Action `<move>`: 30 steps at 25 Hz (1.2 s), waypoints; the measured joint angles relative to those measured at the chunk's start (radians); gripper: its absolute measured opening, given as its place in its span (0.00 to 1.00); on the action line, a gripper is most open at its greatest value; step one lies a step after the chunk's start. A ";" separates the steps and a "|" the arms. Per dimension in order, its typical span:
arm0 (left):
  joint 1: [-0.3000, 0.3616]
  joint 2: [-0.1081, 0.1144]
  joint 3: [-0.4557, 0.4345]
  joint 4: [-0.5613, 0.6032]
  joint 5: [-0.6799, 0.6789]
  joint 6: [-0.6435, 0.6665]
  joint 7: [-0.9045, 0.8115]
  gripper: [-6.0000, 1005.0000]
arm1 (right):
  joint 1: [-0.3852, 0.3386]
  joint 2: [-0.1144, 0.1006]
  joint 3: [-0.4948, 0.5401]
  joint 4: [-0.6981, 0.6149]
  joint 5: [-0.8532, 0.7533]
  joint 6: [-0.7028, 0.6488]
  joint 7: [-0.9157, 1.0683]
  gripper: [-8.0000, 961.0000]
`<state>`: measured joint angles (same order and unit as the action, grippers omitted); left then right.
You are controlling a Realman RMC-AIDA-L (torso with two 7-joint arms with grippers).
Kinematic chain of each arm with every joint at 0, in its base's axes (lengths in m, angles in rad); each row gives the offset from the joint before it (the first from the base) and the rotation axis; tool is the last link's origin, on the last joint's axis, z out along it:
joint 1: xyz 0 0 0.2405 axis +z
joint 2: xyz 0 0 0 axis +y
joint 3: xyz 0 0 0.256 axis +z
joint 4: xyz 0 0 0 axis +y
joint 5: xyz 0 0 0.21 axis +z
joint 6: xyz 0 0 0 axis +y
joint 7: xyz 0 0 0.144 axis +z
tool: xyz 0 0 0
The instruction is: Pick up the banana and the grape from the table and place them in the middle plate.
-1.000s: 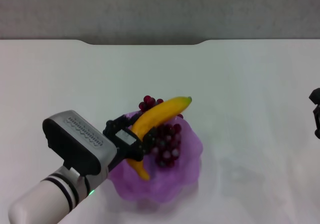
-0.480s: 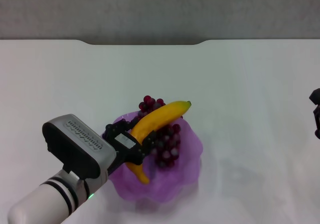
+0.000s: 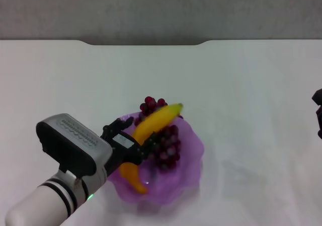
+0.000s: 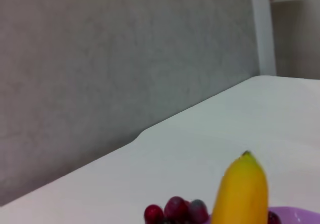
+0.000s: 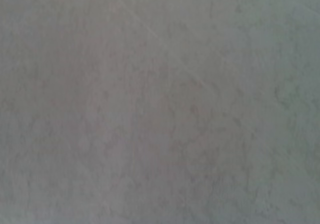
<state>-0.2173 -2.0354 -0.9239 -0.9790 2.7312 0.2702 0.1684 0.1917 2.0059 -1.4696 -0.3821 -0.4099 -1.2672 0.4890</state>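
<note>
**A:** Where does the banana [image 3: 151,135] lie relative to the left gripper [image 3: 132,146]?

**B:** Right in it. The jaws are opening around the banana's lower-middle section, near the left rim of the middle plate [image 3: 193,153]. The fruit's long axis runs on a diagonal: the orange end points near and slightly left, down into the plate, and the greenish stem tip points far and right, out over the plate's far rim.

**A:** Is it resting on anything yet?

**B:** I judge the near end is at or just above the plate's floor, but I cannot tell whether it actually touches. The far half crosses over the grape [image 3: 163,145], which already sits inside the plate, a few berries poking past the far rim.

**A:** What does the left wrist view add?

**B:** Only the banana's tip [image 4: 241,191] pointing away from the camera, berries just beside it, and a sliver of purple plate at the edge. The arm's own fingers are out of shot there.

**A:** So what does the next move turn on?

**B:** The tilt, I think. Since the banana slants across the bunch, releasing it probably lets the stem end settle onto the grapes rather than onto the table [image 3: 241,85]. Its middle lies within the rim, so it should stay inside.

**A:** And the right gripper [image 3: 318,116]?

**B:** Parked at the far right edge, well apart from the plate. I cannot tell its state. The left arm is clearly the nearer one.
</note>
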 joint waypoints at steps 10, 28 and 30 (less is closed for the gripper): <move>0.034 0.001 -0.022 -0.045 -0.016 0.013 0.005 0.82 | 0.000 -0.001 0.000 0.002 -0.001 0.003 0.010 0.01; 0.184 -0.001 -0.031 0.023 -0.017 0.657 -0.010 0.85 | -0.001 -0.001 0.000 0.002 0.001 0.006 0.003 0.01; 0.181 -0.002 -0.030 0.044 -0.035 0.710 -0.037 0.84 | -0.001 -0.001 0.000 0.002 0.001 0.007 0.003 0.01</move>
<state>-0.0361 -2.0370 -0.9537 -0.9349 2.6957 0.9804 0.1314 0.1909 2.0049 -1.4696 -0.3803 -0.4094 -1.2600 0.4918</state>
